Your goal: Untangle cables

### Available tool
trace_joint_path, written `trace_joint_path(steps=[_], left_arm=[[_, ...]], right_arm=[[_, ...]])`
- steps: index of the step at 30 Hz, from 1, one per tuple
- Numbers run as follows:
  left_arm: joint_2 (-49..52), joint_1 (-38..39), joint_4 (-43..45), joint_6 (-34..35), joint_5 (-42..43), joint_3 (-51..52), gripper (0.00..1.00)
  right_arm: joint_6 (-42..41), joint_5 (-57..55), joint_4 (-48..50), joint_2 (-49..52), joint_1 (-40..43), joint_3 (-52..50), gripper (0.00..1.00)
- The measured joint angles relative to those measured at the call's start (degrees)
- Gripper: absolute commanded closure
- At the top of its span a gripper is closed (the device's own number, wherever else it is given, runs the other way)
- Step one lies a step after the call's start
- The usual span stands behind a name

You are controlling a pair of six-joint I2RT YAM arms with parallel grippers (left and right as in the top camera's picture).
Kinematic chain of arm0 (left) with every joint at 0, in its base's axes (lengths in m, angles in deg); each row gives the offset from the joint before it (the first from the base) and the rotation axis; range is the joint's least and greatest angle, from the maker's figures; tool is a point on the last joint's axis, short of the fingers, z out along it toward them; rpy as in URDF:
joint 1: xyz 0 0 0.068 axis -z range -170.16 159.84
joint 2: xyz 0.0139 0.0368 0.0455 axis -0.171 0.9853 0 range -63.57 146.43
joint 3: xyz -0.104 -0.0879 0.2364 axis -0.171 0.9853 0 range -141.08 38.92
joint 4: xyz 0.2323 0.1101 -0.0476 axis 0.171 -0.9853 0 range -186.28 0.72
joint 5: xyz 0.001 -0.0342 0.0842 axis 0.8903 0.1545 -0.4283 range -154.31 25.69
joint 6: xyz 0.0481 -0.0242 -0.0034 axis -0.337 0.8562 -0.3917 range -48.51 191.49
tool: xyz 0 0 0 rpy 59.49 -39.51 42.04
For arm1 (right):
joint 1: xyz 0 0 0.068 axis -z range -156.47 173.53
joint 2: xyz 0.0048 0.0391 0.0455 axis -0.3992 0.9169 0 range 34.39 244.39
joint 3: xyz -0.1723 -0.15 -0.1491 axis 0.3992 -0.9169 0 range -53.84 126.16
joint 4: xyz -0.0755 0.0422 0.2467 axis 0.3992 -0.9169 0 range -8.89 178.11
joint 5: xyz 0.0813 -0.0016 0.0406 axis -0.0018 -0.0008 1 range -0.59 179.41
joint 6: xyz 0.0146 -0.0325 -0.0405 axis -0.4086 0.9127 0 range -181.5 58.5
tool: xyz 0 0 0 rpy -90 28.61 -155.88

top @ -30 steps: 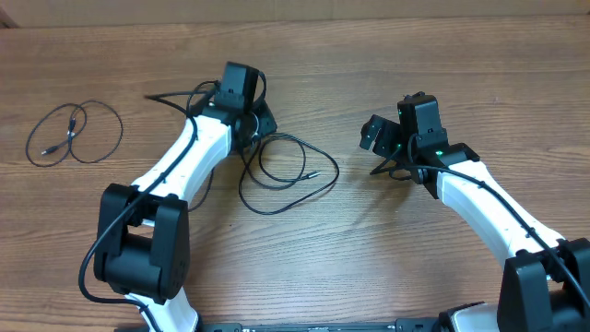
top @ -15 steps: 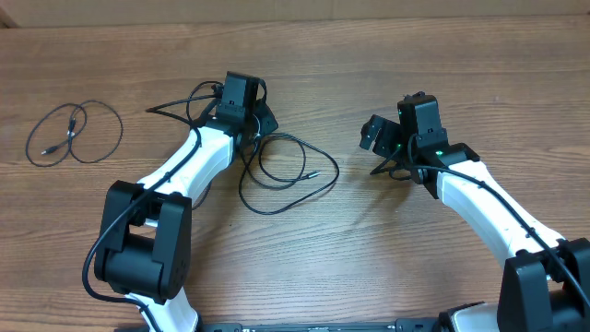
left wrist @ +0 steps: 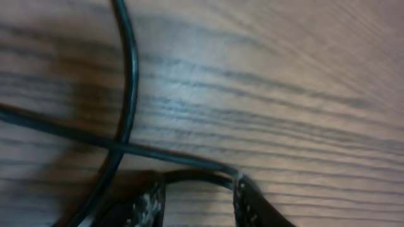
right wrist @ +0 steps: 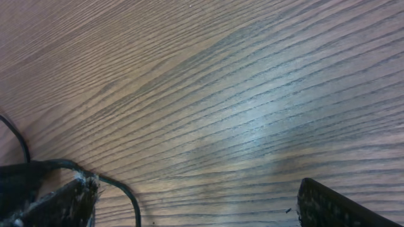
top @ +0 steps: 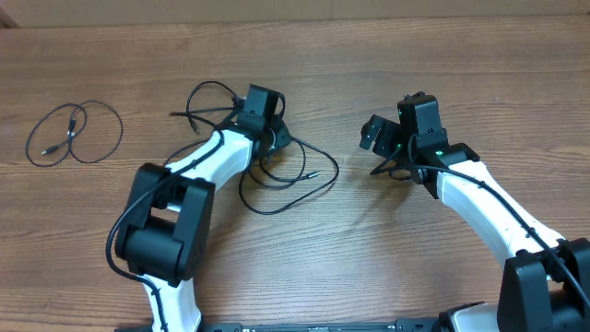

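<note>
On the desk [top: 304, 37], one cable [top: 74, 134] lies alone in a loose loop at the upper left, so that part looks done. The other cables [top: 277, 180] lie crossed at centre. There the left end effector [left wrist: 197, 189] straddles a strand, jaws apart, not clenched. The right end effector [right wrist: 196, 202] hangs released and empty, right of centre. Most of the untangling seems left.

White arm links [top: 484, 207], black joints [top: 157, 244], scuffed gripper fingers [left wrist: 249, 205] — green wrist light [top: 441, 141].
</note>
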Motion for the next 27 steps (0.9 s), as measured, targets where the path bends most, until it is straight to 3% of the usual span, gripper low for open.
trace_joint_path(steps=[3,14,20,27], left_arm=[[0.15,0.00,-0.26,0.04,2.56,0.00,0.55],[0.20,0.02,-9.18,-0.74,19.87,-1.09,0.44],[0.20,1.73,-15.21,-3.56,27.74,-1.07,0.41],[0.26,5.66,-20.39,-6.49,31.36,-1.01,0.41]], right_arm=[[0.02,-0.02,0.02,0.00,0.00,0.00,0.00],[0.00,-0.02,0.00,0.00,0.00,0.00,0.00],[0.02,-0.04,0.02,0.00,0.00,0.00,0.00],[0.02,-0.02,0.02,0.00,0.00,0.00,0.00]])
